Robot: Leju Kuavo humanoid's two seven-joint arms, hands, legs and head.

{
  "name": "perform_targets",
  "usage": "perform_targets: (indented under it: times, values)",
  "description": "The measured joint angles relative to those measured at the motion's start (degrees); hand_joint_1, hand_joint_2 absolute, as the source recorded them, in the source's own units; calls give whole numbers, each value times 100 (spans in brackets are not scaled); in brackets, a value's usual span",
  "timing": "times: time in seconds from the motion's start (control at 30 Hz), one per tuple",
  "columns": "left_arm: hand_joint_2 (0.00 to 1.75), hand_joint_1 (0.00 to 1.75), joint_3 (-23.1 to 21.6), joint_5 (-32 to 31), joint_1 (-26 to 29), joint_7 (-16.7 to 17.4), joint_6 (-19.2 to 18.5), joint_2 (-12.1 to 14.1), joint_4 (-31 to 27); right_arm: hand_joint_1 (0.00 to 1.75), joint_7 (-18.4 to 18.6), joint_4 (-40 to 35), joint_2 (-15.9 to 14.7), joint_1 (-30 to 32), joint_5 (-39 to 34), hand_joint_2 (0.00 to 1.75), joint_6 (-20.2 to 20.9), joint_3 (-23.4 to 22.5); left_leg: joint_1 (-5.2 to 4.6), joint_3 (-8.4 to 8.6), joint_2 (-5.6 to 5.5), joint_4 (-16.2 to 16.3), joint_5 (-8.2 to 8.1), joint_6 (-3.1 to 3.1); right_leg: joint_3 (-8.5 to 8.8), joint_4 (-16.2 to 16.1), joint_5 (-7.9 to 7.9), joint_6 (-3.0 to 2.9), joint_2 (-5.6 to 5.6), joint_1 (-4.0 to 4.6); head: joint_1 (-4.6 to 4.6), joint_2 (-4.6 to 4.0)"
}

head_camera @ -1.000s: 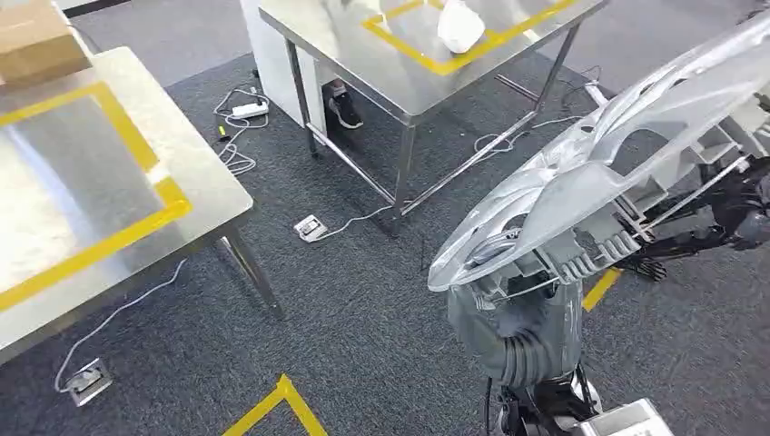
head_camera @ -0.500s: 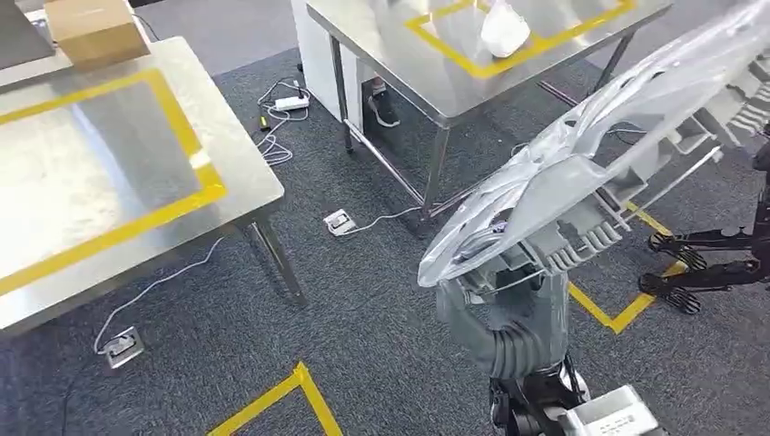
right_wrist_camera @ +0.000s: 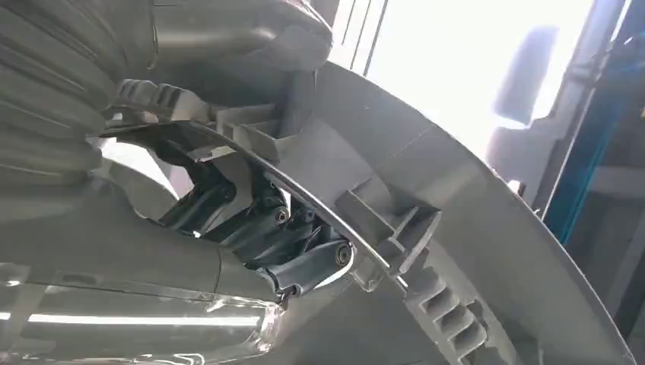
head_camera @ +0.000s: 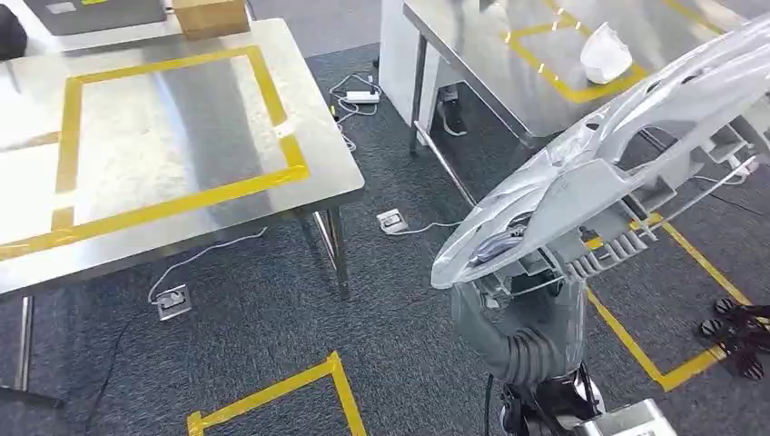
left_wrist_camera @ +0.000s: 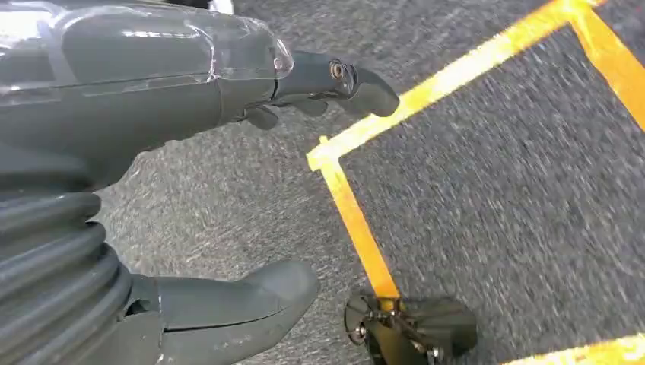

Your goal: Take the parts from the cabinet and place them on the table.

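Note:
A large grey moulded part (head_camera: 626,154) slants across the right of the head view, carried in the air over the carpet. My right hand (head_camera: 519,320) grips it from below; in the right wrist view its dark fingers (right_wrist_camera: 293,247) curl around a rib of the part (right_wrist_camera: 456,228). My left hand (left_wrist_camera: 175,106) hangs over the carpet with thumb and fingers apart and nothing in it. The steel table (head_camera: 318,113) with a yellow tape rectangle stands ahead to the left.
A second steel table (head_camera: 508,68) at the upper right carries a white bagged item (head_camera: 606,54). A cardboard box (head_camera: 211,14) sits at the first table's far edge. Cables, a power strip (head_camera: 361,96) and floor sockets (head_camera: 172,302) lie between the tables. Yellow tape (head_camera: 272,395) marks the carpet.
The whole picture has shifted: the camera has turned left, so both tables slide rightward in view and the taped table comes nearer. The part stays in my right hand.

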Motion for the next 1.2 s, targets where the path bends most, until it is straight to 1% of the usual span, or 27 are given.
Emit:
perform_targets:
  times: [0.03,0.07,0.1,0.17,0.2,0.23,0.27,0.33,0.37,0.4,0.43,0.47,0.5,0.53,0.57,0.6,0.7,0.73,0.77,0.83,0.87,0.9,0.93,0.97,1.03,1.07,1.2]
  values:
    - [175,0,0,0,0,0,0,-29,2,175,-4,-11,0,-1,0,175,0,-7,31,-12,-57,-5,10,7,146,-412,131,-115,291,50,-7,0]
    - [175,0,0,0,-13,-2,0,-37,-2,175,-7,-18,2,10,0,175,0,-22,2,-40,-149,2,26,-18,195,-503,122,-147,312,24,-66,0]
    - [175,0,0,0,-12,-4,0,-44,-2,175,-7,-28,2,-4,0,175,0,-37,36,-73,-191,2,44,-45,217,-549,117,-141,273,63,-40,0]
    - [175,0,-2,0,5,-7,0,-48,0,175,-9,-33,2,-53,0,175,0,-42,60,-119,-299,-26,96,-127,227,-618,106,-156,174,72,2,0]
    - [175,0,0,0,10,-9,2,-33,-2,175,-7,-35,0,-82,0,175,0,-44,21,-116,-309,-29,94,-143,282,-788,189,-112,67,-10,22,0]
    - [175,0,0,0,19,-11,2,-28,-2,175,-7,-35,4,-98,-2,175,2,-44,-16,-168,128,51,1,-161,336,-857,226,-73,12,-5,-8,0]
    - [175,0,0,0,6,-11,4,-31,-2,175,-6,-53,11,-95,0,175,-2,-44,5,-292,359,308,-218,-209,349,-901,246,-104,-47,-5,-112,0]
    - [175,0,-2,0,-6,-11,4,-28,-2,175,-7,-59,4,-93,0,175,-4,-55,72,-656,396,1113,-623,-289,348,-895,245,-90,-195,-2,-147,0]
    - [175,0,0,0,-2,-11,4,-28,-2,175,-7,-59,7,-94,-2,175,-7,-57,101,-794,392,1415,-718,-328,347,-889,237,-84,-267,-5,-158,0]
    - [175,0,0,2,8,-11,4,-22,-4,175,-7,-59,7,-93,-9,175,-5,-53,123,-821,392,1496,-685,-364,348,-881,226,-67,-328,-14,-186,0]
    - [175,0,0,0,13,-11,4,-11,-11,175,-7,-57,7,-95,-13,175,0,-50,138,-716,400,1318,-523,-396,349,-862,210,-42,-390,-22,-206,0]
    - [175,0,0,0,11,-13,4,0,-13,175,-4,-57,7,-107,-13,175,0,-50,149,-497,448,932,-291,-423,349,-828,183,-4,-444,-38,-230,0]
    - [175,0,0,0,8,-17,9,11,-13,175,-4,-59,11,-123,-7,175,0,-50,156,-214,572,436,-58,-440,349,-772,141,33,-497,-51,-249,0]
    - [175,0,0,0,2,-17,11,13,-13,175,-4,-61,13,-135,-4,175,0,-53,147,-38,822,67,-31,-445,346,-705,89,79,-543,-49,-269,0]
    - [175,0,0,0,-6,-17,11,11,-15,175,-2,-63,13,-142,-2,175,-2,-64,94,-5,938,53,-81,-354,312,-641,38,133,-573,1,-306,0]
    - [175,0,0,0,-4,-15,11,13,-15,175,4,-65,13,-153,-2,175,-2,-85,93,-25,843,66,-72,-230,320,-628,32,152,-601,-1,-275,0]
    - [175,0,-2,0,-5,11,11,24,-17,175,4,-87,17,-154,-18,175,-2,-90,75,-62,685,49,-47,-111,343,-639,20,211,-724,-29,-256,0]
    - [175,0,0,0,-7,20,11,24,-17,175,4,-94,15,-153,-24,175,-2,-101,100,-60,619,38,-31,-84,319,-570,-91,263,-542,-54,-238,0]
    - [175,0,-2,0,-16,35,11,26,-17,175,2,-98,15,-138,-26,175,-2,-109,105,-71,556,38,-21,-60,232,-350,-276,281,-347,-66,-201,0]
    - [175,0,-2,0,-29,35,11,24,-17,175,-9,-101,22,-103,-37,175,-2,-134,100,-94,413,39,-1,-11,-153,567,-747,300,-197,-65,-116,0]
    - [175,0,-2,0,-27,35,11,26,-17,175,-13,-92,22,-82,-52,175,0,-133,93,-98,333,40,7,2,-320,933,-859,299,-181,-64,-83,0]
    - [175,0,0,0,-24,35,11,26,-17,175,-15,-90,22,-67,-76,175,0,-136,88,-98,298,41,10,8,-389,1076,-857,290,-174,-61,-63,0]
    - [175,0,0,0,-16,33,11,31,-17,175,-24,-90,22,-64,-111,175,0,-138,80,-95,223,42,14,14,-366,983,-700,261,-169,-60,-26,0]
    - [175,0,0,0,-14,26,11,33,-17,175,-67,-90,26,-65,-166,175,0,-142,73,-90,172,42,15,15,-250,693,-466,227,-167,-57,0,0]
    - [175,0,0,0,-14,20,15,28,-17,175,-182,-96,33,-67,-273,175,0,-173,56,-63,111,41,17,12,151,-251,68,113,-124,-34,50,0]
    - [175,0,0,0,-14,39,17,13,-20,175,-223,-94,35,-69,-306,175,0,-186,46,-73,104,39,25,-3,255,-467,34,61,-85,-8,31,0]
    - [175,0,0,0,-9,55,17,13,-17,175,-254,-111,55,-79,-326,175,0,-188,57,-116,136,3,87,-131,261,-637,76,7,-89,27,55,0]
